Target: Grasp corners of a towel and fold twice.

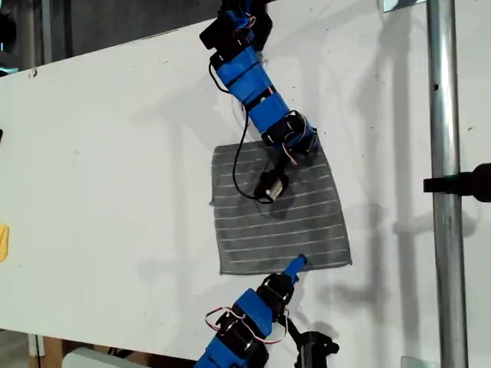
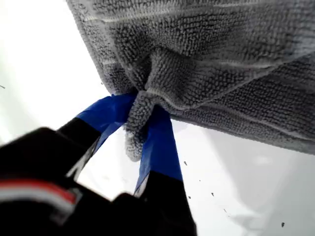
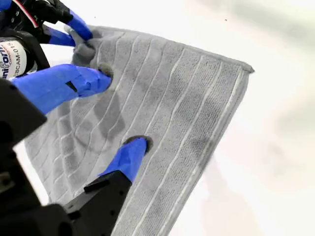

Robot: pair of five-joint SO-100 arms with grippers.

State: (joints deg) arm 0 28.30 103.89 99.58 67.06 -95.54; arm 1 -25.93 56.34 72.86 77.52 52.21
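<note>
My first claw point(image 2: 142, 130) pinches a bunched corner of the grey white-striped towel point(image 1: 280, 211); my second claw point(image 3: 118, 110) gapes.

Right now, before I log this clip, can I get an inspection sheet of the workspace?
Surface: white table, a few dark specks.
Job's things: towel lies flat, stripes up.
Clutter: yellow object at the exterior view's left edge.
Hands: my first hand shut on a bunched towel edge; my second hand open, fingertips pressing the towel.
Cables: black cable loops over the towel.
Surroundings: metal pole at the exterior view's right.
</note>
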